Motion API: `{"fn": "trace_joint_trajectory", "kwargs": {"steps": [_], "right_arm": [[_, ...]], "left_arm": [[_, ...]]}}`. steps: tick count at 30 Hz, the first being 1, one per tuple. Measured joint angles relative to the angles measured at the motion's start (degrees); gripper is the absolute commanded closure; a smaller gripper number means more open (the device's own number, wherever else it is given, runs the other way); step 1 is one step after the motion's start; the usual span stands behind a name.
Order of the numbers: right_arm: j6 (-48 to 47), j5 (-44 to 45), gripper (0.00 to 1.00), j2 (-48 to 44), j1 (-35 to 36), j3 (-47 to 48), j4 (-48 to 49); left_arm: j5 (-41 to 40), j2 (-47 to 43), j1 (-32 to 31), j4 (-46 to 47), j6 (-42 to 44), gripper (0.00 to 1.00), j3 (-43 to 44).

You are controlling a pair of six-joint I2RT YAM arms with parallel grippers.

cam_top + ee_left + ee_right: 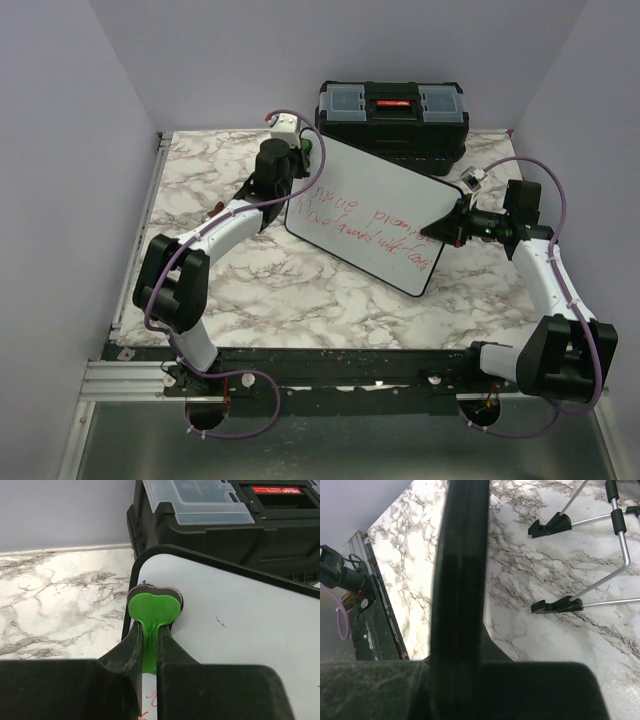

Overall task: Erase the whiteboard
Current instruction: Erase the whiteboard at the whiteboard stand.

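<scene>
While the whiteboard [375, 215] stands tilted on the marble table [300, 290] just in front of the black toolbox [392, 112], left gripper [150, 632] pinches a green eraser [154, 607] against its far-left corner; right gripper [448, 225] clamps its right frame edge.

The red handwriting [372, 222] on the whiteboard [350, 170] cannot be read.

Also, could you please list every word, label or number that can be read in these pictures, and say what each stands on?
On the whiteboard: two lines of red handwriting, too scrawled and small to read reliably.
On the toolbox: white lettering on a red label, too blurred to read.
No other text shows in any view.
</scene>
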Motion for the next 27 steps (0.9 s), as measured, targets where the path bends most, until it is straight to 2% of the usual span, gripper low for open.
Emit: {"fn": "trace_joint_trajectory", "kwargs": {"steps": [8, 19, 23, 27], "right_arm": [[0.0, -0.2, 0.99, 0.0, -0.5, 0.0, -0.5], [-1.4, -0.3, 0.99, 0.0, -1.1, 0.0, -0.5], [-3.8, -0.6, 1.00, 0.0, -1.1, 0.0, -0.4], [-5.3, -0.8, 0.99, 0.0, -1.0, 0.0, -0.4]], "left_arm": [[2.1, -0.1, -2.8, -0.1, 1.8, 1.00, 0.0], [1.8, 1.4, -23.5, 0.5, -4.0, 1.00, 6.3], [2.6, 3.1, -28.7, 1.1, -6.2, 1.00, 8.4], [4.0, 3.9, -30.0, 2.3, -7.2, 1.00, 7.8]]}}
